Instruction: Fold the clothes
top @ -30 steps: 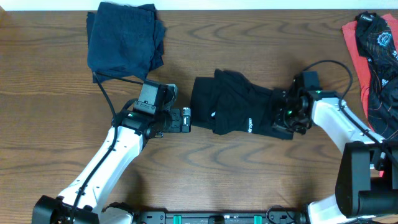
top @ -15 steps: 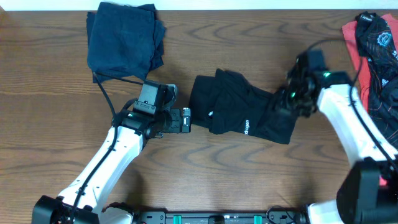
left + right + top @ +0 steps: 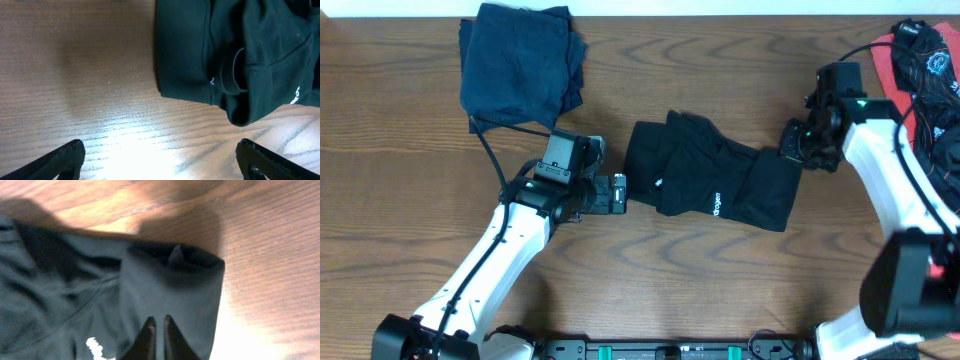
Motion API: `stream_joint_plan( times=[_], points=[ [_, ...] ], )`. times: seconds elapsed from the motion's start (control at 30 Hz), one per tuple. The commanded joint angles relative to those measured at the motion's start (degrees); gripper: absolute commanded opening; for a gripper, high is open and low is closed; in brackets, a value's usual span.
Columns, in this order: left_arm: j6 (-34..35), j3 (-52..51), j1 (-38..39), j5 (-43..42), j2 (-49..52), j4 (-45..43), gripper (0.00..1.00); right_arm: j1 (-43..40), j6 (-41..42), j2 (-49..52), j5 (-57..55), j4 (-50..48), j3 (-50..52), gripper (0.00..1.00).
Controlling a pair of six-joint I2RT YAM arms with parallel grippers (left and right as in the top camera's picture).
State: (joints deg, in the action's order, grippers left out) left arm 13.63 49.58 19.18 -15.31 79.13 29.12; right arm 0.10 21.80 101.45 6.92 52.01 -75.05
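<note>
Lying mid-table as a long bundle, black T-shirt (image 3: 705, 180), long axis running left to right and dipping slightly toward the right end. Soft, matte, creased in overlapping folds, with small white lettering near the lower edge. Left gripper (image 3: 618, 193) spread wide just beside the left hem, gripping nothing. Right gripper (image 3: 798, 146) pinched closed at the upper right corner; impossible to tell whether any cloth is caught between the tips. Bare wood-grain table (image 3: 720, 300) in front. Folded navy shirt (image 3: 518, 65) well apart at the far left, red-and-black pile (image 3: 920, 110) at the right edge.
</note>
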Motion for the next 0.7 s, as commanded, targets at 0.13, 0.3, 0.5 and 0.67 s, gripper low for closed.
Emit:
stream_joint_plan(
  times=[0.13, 0.3, 0.5, 0.67],
  points=[
    [-0.50, 0.24, -0.24, -0.55, 0.22, 0.42, 0.98, -0.35, 0.35, 9.03, 4.07, -2.27, 0.22, 0.01],
    [-0.52, 0.24, -0.24, -0.55, 0.22, 0.39, 0.98, 0.15, 0.46, 15.67, 6.29, -7.02, 0.22, 0.01],
    [-0.50, 0.24, -0.24, -0.55, 0.22, 0.42, 0.98, 1.33, 0.46, 20.13, 11.10, -14.58, 0.20, 0.01],
    [-0.52, 0.24, -0.24, -0.52, 0.22, 0.39, 0.98, 2.34, 0.48, 20.17, 13.14, -18.56, -0.33, 0.01]
  ],
)
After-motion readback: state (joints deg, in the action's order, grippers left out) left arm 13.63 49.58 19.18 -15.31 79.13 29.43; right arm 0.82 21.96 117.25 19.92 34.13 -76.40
